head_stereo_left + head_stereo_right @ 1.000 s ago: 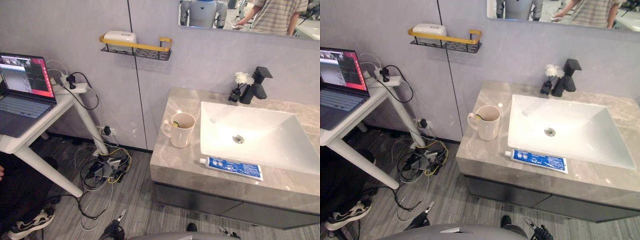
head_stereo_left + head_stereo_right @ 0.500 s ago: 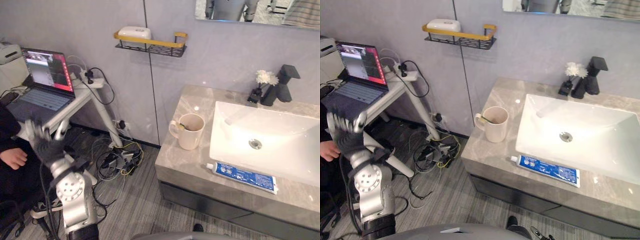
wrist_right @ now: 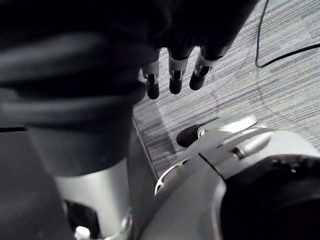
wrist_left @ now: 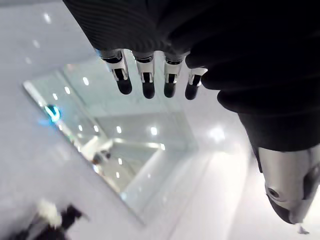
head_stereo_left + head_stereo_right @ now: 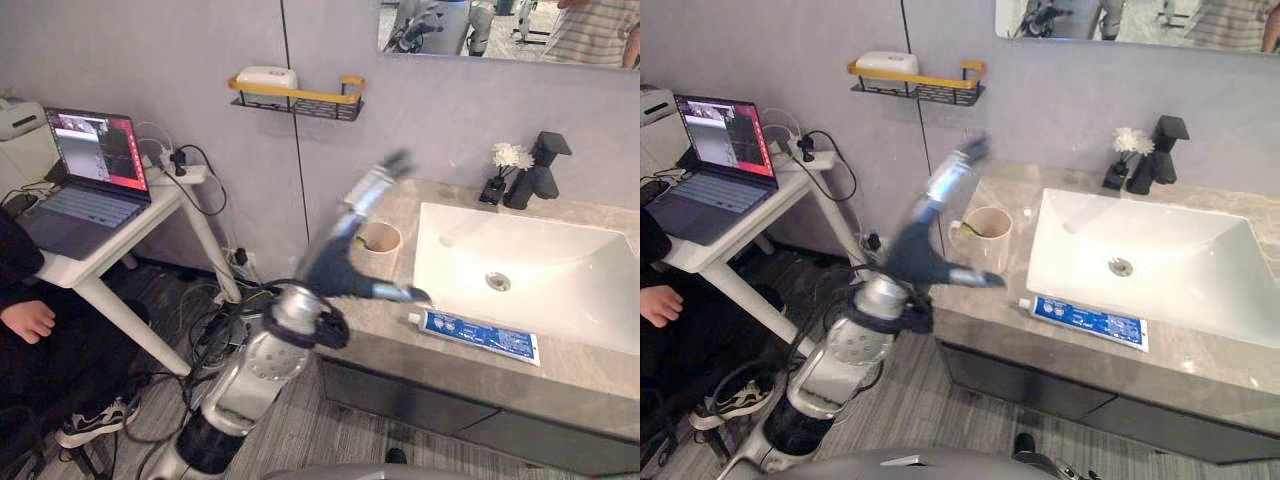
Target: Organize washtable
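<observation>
Your left hand (image 5: 338, 268) rises open-fingered and empty at the counter's (image 5: 1015, 190) left edge, just beside the mug (image 5: 986, 238). The toothpaste tube (image 5: 478, 335) lies along the front edge, before the sink (image 5: 520, 270). Faucet (image 5: 540, 170) and flower vase (image 5: 503, 170) stand at the back edge. There's bare counter behind the mug. Right hand (image 3: 175, 75) is relaxed over the floor.

White side table (image 5: 168, 196) on slanted legs, against the grey wall. On it: open laptop (image 5: 88, 178) with lit screen, plus white power strip (image 5: 182, 172) at the wall-side edge. Under and just past its legs: tangle of cables (image 5: 228, 312) on grey plank floor (image 5: 290, 420). At its near side: seated person in black, hand (image 5: 28, 322) on lap, sneaker (image 5: 88, 424) below. Higher on the wall beyond it: black wire shelf (image 5: 300, 100) with yellow rail, white soap box (image 5: 266, 77) inside; farther along, mirror (image 5: 500, 30).
</observation>
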Robot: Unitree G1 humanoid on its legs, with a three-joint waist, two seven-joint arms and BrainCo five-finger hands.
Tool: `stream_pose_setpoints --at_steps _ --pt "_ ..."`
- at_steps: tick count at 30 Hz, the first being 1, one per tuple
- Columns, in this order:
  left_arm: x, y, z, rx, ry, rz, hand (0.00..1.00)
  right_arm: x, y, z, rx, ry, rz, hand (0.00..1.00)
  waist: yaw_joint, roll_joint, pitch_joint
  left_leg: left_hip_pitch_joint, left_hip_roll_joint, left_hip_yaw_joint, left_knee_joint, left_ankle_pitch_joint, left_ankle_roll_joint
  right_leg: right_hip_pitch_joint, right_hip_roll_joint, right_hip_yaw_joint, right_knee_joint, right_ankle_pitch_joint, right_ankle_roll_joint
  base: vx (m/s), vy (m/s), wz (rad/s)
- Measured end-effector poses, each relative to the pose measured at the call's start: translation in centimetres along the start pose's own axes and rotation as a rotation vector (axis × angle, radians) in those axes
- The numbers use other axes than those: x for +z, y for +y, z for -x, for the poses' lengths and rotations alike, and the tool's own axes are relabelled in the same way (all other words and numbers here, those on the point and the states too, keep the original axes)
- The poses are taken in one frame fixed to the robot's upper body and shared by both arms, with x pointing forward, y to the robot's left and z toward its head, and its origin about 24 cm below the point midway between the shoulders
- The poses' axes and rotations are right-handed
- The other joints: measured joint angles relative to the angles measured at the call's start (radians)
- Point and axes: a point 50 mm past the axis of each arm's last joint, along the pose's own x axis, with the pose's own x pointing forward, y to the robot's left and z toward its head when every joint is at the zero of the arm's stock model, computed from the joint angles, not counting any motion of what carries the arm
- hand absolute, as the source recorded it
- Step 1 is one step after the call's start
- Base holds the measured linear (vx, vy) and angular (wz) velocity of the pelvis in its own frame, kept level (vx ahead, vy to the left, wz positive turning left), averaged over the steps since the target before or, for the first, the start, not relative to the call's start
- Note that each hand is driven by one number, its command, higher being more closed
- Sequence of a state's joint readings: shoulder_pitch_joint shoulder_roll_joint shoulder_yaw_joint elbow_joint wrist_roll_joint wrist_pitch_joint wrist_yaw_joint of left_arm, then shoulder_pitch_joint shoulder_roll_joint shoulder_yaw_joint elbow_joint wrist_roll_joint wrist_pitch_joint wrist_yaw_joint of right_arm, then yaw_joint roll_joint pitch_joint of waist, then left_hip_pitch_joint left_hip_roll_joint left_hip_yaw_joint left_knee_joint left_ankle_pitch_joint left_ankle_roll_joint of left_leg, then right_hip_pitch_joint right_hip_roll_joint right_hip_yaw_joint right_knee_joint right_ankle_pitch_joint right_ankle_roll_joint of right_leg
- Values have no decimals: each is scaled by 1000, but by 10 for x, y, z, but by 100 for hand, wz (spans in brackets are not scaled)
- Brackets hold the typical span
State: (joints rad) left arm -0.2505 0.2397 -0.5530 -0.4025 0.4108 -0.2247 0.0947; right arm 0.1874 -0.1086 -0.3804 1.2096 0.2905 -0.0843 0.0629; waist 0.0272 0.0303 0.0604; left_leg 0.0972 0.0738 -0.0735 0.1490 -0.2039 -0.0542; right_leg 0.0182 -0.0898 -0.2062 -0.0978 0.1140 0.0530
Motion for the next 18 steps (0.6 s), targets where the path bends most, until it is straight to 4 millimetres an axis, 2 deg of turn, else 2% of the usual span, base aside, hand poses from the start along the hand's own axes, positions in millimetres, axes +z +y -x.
stream_pose_setpoints --at_steps 2,4,7,12,14,16,18 --pt "-1 -16 -7 -119 -18 3 0 2 1 0 7 -4 3 0 -17 0 -1 -16 0 2 1 2 3 -16 -1 1 0 0 0 -56 4 -5" --pt "-11 -41 -16 -263 -1 -7 0 1 1 0 7 -2 3 0 -32 1 -1 -19 1 5 1 5 3 -21 0 1 1 5 -3 0 0 0" --pt "-28 -63 -23 -382 62 -35 0 5 3 -1 15 -14 6 0 -48 5 -4 -26 1 13 -3 6 0 -35 -1 3 4 26 -4 7 -10 -6" --pt "-45 -80 -25 -484 131 -63 0 10 4 -2 19 -29 5 0 -52 15 -6 -42 1 24 -16 17 -15 -62 3 14 7 45 3 52 -17 -6" --pt "-58 -84 -18 -519 192 -71 0 15 8 -3 26 -45 -1 0 -55 16 1 -8 5 42 -37 16 -17 -51 12 33 4 44 2 59 -5 -27" --pt "-68 -86 -12 -546 239 -103 0 20 11 -4 33 -59 -8 0 -75 18 1 -4 4 42 -45 14 -18 -50 13 34 0 41 1 53 3 -9" --pt "-77 -89 -6 -568 284 -115 0 22 14 -4 37 -65 -12 0 -81 20 3 -1 5 44 -51 12 -20 -51 12 35 -1 38 3 58 5 -1"
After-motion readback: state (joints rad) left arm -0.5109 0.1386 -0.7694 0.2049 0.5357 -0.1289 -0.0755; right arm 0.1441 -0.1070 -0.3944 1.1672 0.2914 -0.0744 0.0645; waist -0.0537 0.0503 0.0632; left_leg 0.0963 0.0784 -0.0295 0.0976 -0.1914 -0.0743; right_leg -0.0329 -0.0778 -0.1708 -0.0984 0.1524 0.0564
